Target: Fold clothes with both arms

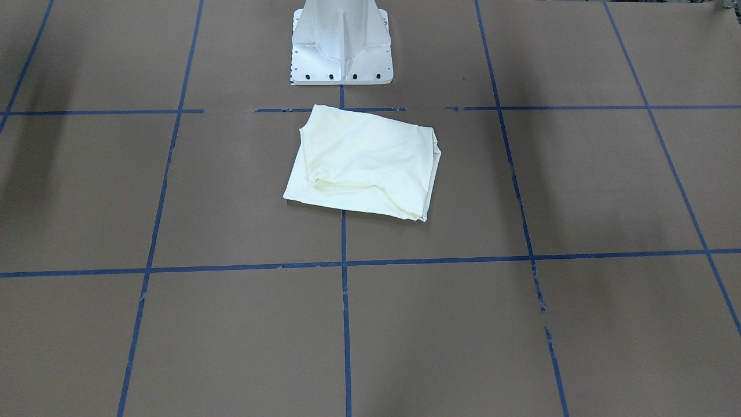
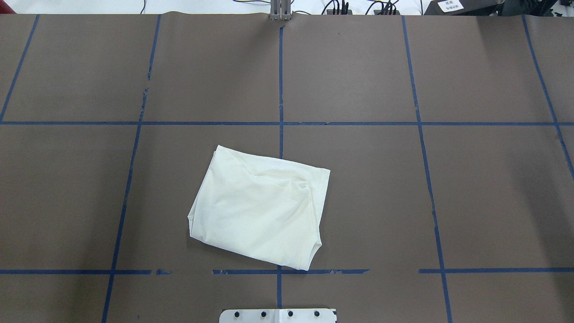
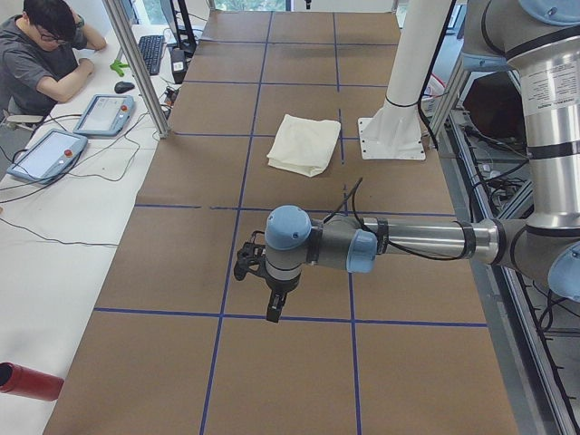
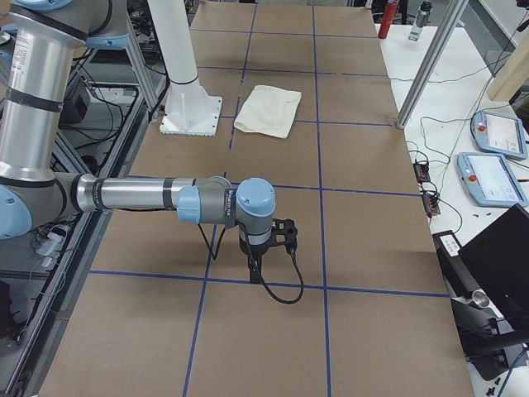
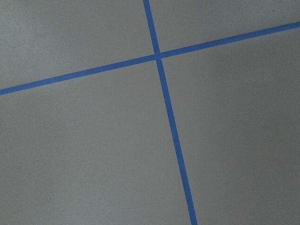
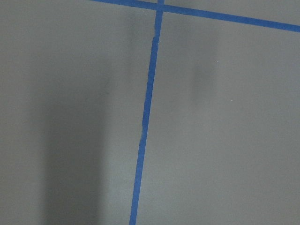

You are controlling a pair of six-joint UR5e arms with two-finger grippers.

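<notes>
T-shirt (image 2: 255,211): soft matt cloth | table (image 2: 493,179): matt brown paper

A cream T-shirt (image 1: 365,165) is lying folded into a rough, slightly skewed rectangle just above the centre of the frame. Its plain side is showing, and a soft crease is running across its lower half. It is resting on the brown table (image 1: 579,185), straddling a vertical blue tape line (image 1: 345,301) of the grid. A white pedestal base (image 1: 341,46) is standing at the top centre, near the shirt's upper edge but not touching it.
</notes>
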